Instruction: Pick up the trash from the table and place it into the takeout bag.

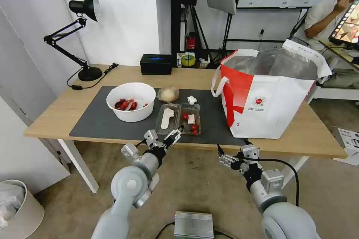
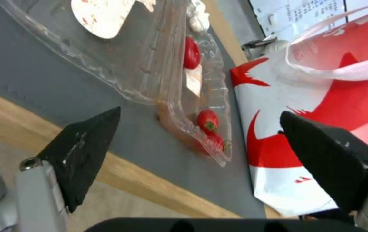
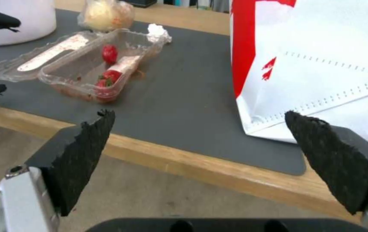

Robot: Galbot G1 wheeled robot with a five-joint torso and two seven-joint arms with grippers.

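Just beyond left end effector (image 1: 175, 135): clamshell tray (image 1: 179, 118).

a black desk lamp (image 1: 80, 33) with a jointed arm stands on the far left corner of the wood surface, its cord (image 1: 93, 80) trailing forward to a small inline switch. a black rectangular box (image 1: 156, 64) sits at the back edge, with a roll of green tape (image 1: 188, 60) in the background beyond the table. on the floor, a pale round bin (image 1: 17, 209) stands at the lower left and a ribbed silver metal box (image 1: 193, 225) lies at the bottom centre.
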